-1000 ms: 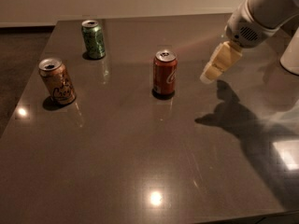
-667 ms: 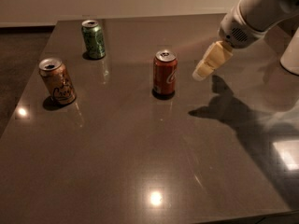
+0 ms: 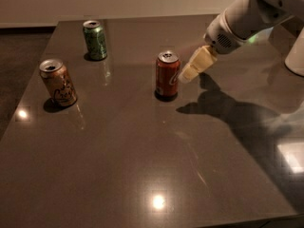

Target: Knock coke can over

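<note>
The coke can [image 3: 167, 75], red with white script and a silver top, stands upright near the middle of the dark table [image 3: 142, 165]. My gripper [image 3: 186, 78] comes in from the upper right on the white arm [image 3: 247, 13]. Its cream-coloured fingertips are just to the right of the can, at about mid-height, very close to its side or touching it.
An orange-tan can [image 3: 58, 82] stands upright at the left. A green can [image 3: 95, 40] stands upright at the back left. A white object [image 3: 297, 56] sits at the right edge. The arm's shadow falls on the table right of the coke can.
My gripper has moved left and slightly down toward the coke can, closing the gap. The can still stands upright in the same spot.
</note>
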Tool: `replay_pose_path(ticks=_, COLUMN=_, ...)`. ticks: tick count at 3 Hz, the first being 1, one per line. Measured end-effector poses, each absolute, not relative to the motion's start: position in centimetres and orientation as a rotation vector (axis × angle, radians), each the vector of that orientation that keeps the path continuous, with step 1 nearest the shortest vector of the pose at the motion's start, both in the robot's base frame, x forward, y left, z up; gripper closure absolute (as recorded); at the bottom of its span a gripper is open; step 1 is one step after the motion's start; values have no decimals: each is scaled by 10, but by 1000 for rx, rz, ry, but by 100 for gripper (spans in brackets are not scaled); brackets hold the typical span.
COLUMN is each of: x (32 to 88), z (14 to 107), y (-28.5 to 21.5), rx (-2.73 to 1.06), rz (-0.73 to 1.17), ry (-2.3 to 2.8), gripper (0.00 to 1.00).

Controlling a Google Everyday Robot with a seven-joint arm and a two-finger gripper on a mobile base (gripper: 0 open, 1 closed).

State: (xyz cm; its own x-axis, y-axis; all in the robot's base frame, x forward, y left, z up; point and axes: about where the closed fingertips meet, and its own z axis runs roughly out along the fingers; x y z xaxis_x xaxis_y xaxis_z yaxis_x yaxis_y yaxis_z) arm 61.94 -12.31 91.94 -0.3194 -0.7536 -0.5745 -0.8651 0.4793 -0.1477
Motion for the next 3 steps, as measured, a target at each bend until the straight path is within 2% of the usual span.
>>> replay_pose_path(ticks=3, x=617, z=907, y=-77, rx=-1393, rz=435, ry=2036, gripper=0)
